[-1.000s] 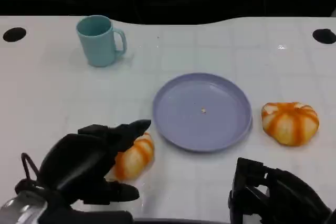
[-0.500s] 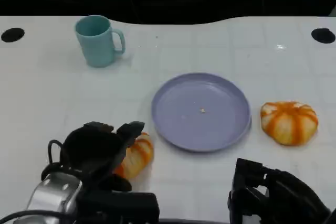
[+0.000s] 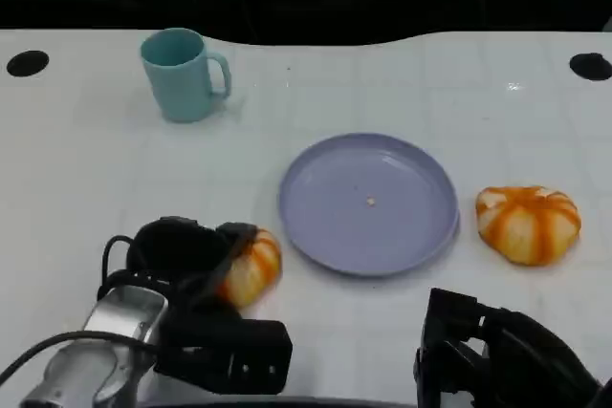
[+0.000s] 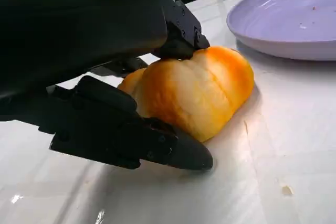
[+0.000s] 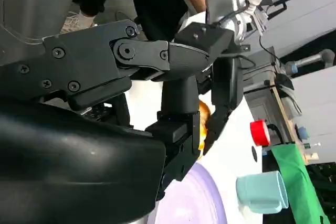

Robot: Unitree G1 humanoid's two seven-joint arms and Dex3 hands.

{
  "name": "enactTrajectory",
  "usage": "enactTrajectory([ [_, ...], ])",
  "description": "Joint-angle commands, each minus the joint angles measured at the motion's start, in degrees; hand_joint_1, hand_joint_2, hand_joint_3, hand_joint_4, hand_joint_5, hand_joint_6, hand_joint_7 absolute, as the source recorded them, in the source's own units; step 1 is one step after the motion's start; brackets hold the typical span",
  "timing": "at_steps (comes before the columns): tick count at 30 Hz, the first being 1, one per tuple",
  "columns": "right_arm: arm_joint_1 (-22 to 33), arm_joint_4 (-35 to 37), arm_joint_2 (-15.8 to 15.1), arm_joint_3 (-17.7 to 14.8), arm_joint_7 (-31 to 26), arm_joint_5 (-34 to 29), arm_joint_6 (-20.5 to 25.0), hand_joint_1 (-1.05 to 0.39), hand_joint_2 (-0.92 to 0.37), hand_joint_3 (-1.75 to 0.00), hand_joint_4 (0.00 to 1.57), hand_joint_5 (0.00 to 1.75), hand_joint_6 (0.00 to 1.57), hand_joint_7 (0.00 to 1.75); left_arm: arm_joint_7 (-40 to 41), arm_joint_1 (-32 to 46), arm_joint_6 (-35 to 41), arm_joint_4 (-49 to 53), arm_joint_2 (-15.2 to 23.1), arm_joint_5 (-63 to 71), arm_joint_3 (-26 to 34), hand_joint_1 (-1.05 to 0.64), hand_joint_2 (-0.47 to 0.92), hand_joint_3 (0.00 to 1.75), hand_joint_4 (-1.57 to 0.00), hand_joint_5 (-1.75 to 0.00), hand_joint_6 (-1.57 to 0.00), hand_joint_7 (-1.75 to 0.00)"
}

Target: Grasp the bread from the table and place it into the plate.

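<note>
The left robot hand (image 3: pixel 191 257) sits low on the white surface (image 3: pixel 402 93), and its fingers (image 4: pixel 131 135) are closing around the bread (image 3: pixel 251 268): the left wrist view has one black finger lying along the surface under the near side of the roll and another at its top, so the orange loaf is between them but not yet gripped, with the roll resting on the surface. Just beyond the bread from that robot hand lies the purple plate (image 3: pixel 368 203), its rim near the roll but apart from it, and there is only a crumb in it. A second bread roll (image 3: pixel 528 224) sits on the far side of the plate, well apart from the left robot hand and up ahead of the right robot hand (image 3: pixel 497 360). That right robot hand hangs at the near edge of the surface with nothing in it; how far its fingers are spread, I cannot tell. Far ahead of the left robot hand stands a teal mug (image 3: pixel 182 74), upright.
</note>
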Motion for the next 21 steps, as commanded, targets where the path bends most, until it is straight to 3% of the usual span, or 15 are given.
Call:
enactTrajectory([
  [1,0.43,-0.71,-0.59,-0.29,0.15,0.18,-0.14,-0.52,-0.92,-0.44,0.60,1.75,0.42,1.69,6.87,1.19,-4.24,5.49,1.80,-1.70,-1.57,-0.37,0.92,0.42,-0.74,-1.33,-1.02,-0.17],
  [3,0.40,-0.78,-0.66,-0.37,0.11,0.32,0.24,-0.53,-0.92,-0.43,0.61,1.75,0.42,1.69,12.32,1.46,-6.19,6.91,1.88,-2.47,-1.44,-0.34,0.91,0.48,-0.73,-1.59,-1.06,-0.36],
  [5,0.29,-0.57,-0.71,-0.49,0.34,0.56,0.38,-0.53,-0.92,-0.43,0.60,1.75,0.42,1.69,15.97,1.64,-7.31,7.66,1.98,-3.05,-1.36,-0.34,0.86,0.61,-0.72,-1.71,-0.84,-0.89],
  [6,0.24,-0.44,-0.76,-0.51,0.42,0.53,0.27,-0.53,-0.92,-0.43,0.60,1.75,0.42,1.69,17.55,1.69,-7.82,7.95,2.03,-3.25,-1.31,-0.33,0.85,0.64,-0.73,-1.73,-0.80,-0.96],
  [12,-0.03,0.14,-0.82,-0.65,0.45,0.42,0.17,-0.53,-0.92,-0.43,0.61,1.75,0.42,1.69,24.42,1.86,-9.65,7.90,2.75,-3.77,-1.14,-0.33,0.82,0.69,-0.73,-1.75,-0.75,-1.06],
  [14,-0.10,0.37,-0.74,-0.69,0.30,0.39,0.23,-0.53,-0.92,-0.42,0.61,1.75,0.43,1.70,26.02,1.89,-9.85,7.17,3.25,-3.51,-1.08,-0.34,0.82,0.68,-0.72,-1.75,-0.68,-1.22],
  [21,-0.81,1.83,-0.61,-0.56,0.90,-0.06,-1.28,-0.52,-0.92,-0.44,0.63,1.75,0.42,1.72,27.55,2.57,-10.05,2.20,3.94,-5.80,1.54,-0.32,0.78,0.64,-0.73,-1.75,-0.63,-1.44],
])
